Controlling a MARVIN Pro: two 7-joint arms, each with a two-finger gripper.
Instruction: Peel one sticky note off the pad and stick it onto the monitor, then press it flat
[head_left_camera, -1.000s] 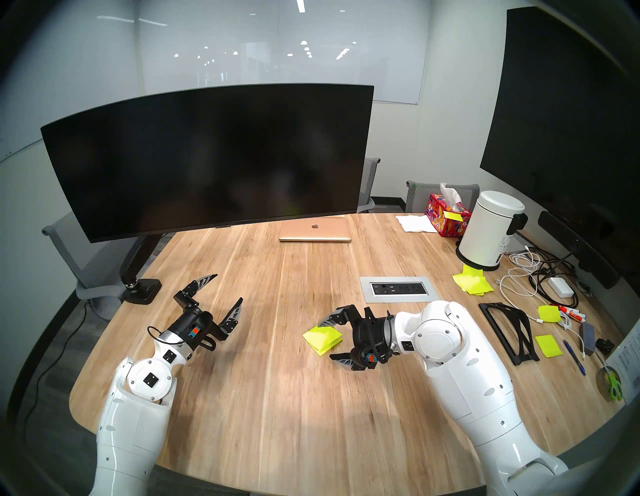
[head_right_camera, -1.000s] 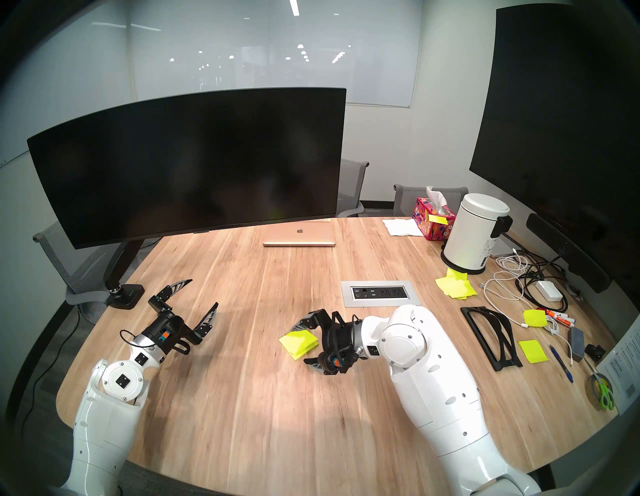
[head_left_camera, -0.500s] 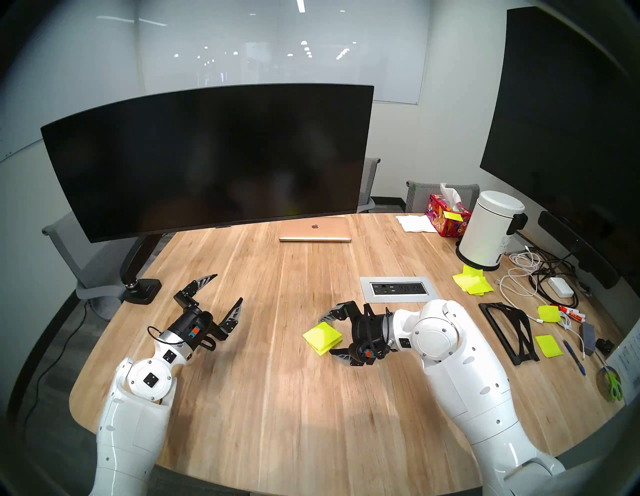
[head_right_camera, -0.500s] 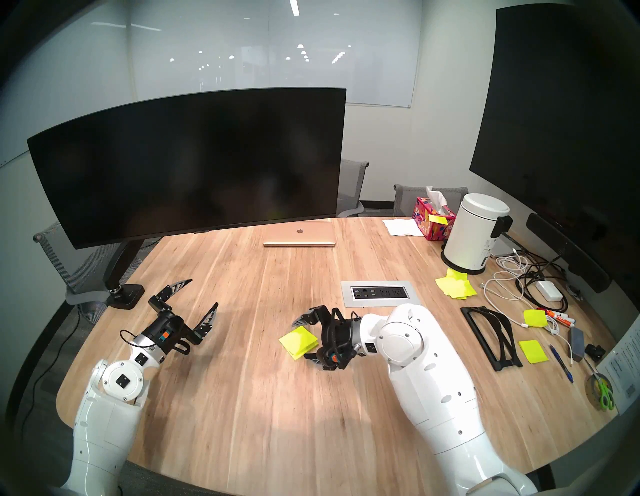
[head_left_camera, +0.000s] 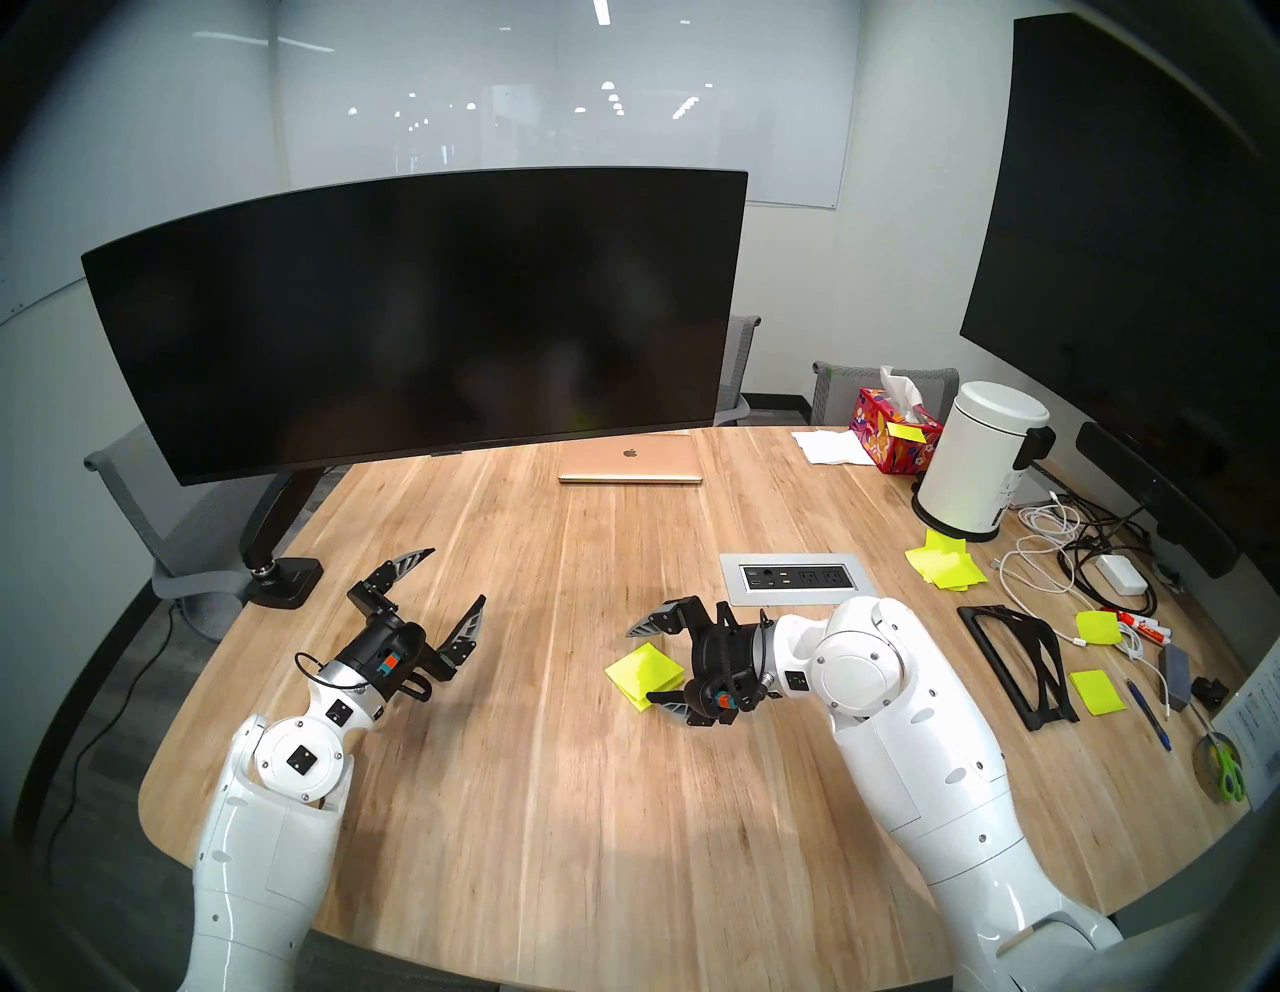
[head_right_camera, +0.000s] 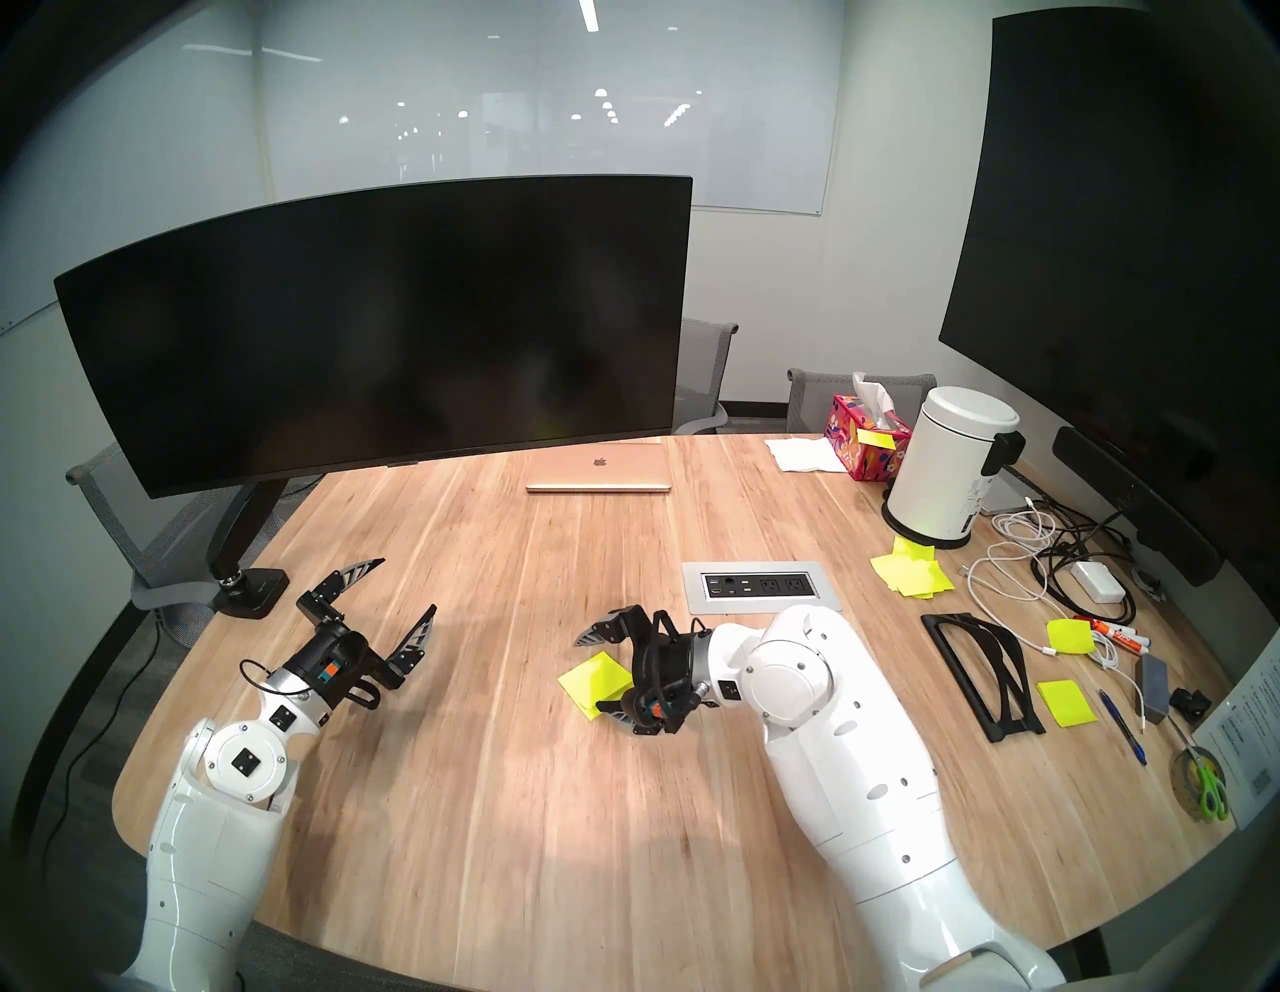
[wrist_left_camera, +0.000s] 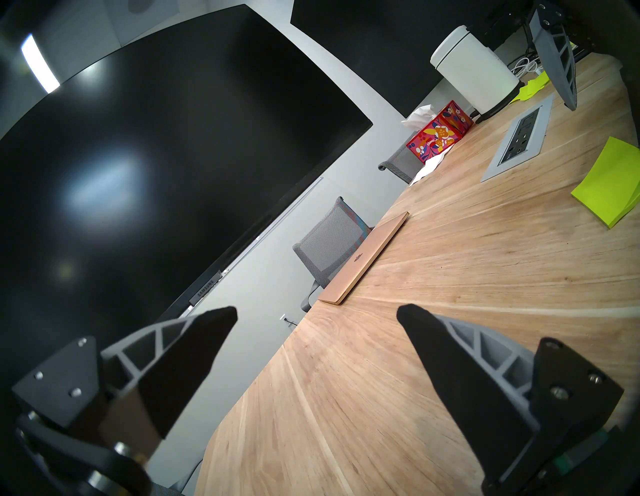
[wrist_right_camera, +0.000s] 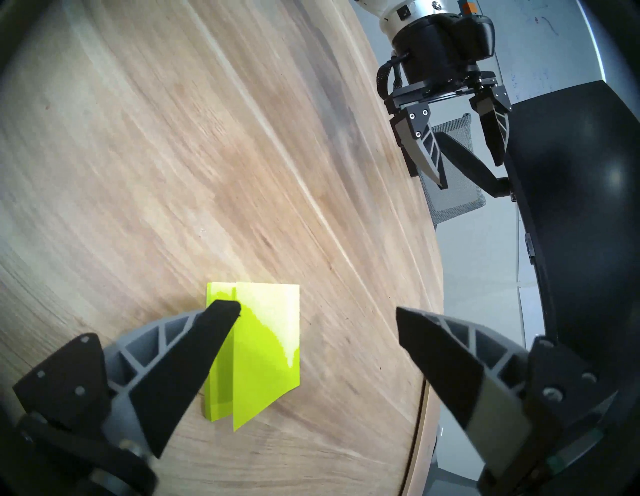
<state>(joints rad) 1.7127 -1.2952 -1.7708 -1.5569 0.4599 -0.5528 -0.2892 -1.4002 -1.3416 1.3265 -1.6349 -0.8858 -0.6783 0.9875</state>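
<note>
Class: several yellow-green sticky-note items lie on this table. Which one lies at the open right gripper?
The pad, a small stack mid-table, lies at the right gripper. The loose notes and the heap lie far off at the table's right.

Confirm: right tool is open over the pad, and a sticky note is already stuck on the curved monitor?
Not quite. The right tool is open over the pad, but the curved monitor has no sticky note on it; the head view shows its screen bare.

The neon yellow-green pad (head_left_camera: 644, 673) lies on the table, top sheets offset, before the dark curved monitor (head_left_camera: 415, 325).
</note>
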